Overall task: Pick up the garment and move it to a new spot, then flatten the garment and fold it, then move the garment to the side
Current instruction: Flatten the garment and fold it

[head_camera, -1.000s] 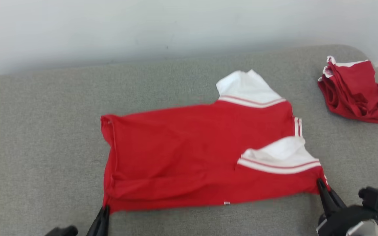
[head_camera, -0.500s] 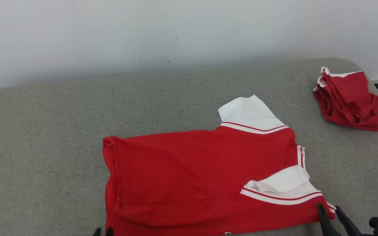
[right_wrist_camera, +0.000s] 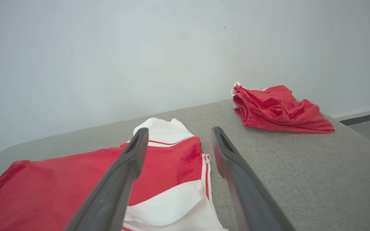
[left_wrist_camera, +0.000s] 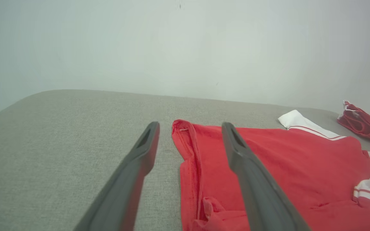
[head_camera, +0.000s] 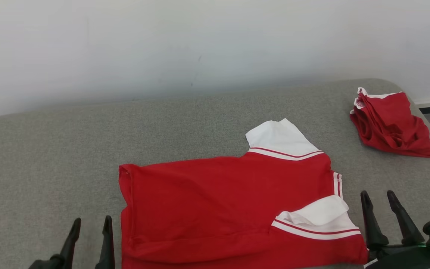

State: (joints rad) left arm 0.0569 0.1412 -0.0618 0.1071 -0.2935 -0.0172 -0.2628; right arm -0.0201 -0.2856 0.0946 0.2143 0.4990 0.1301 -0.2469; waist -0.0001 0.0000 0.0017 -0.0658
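1. Head view: the left end effector (head_camera: 92, 219) and right end effector (head_camera: 377, 193) have just released the garment (head_camera: 218, 205). Both stand spread and empty beside its near corners. It lies flat on the grey padded surface (head_camera: 50, 168), so I judge folding comes next.
2. Left wrist view: the hem corner lies between my parted fingers.
3. Right wrist view: the near sleeve lies below them, untouched.

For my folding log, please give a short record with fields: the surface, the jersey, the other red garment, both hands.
surface: grey fabric top
jersey: red, white sleeves, spread out, near sleeve folded onto body
other garment: red, bunched, far right, apart from jersey
left hand: open, empty, beside jersey hem
right hand: open, empty, beside jersey shoulder end
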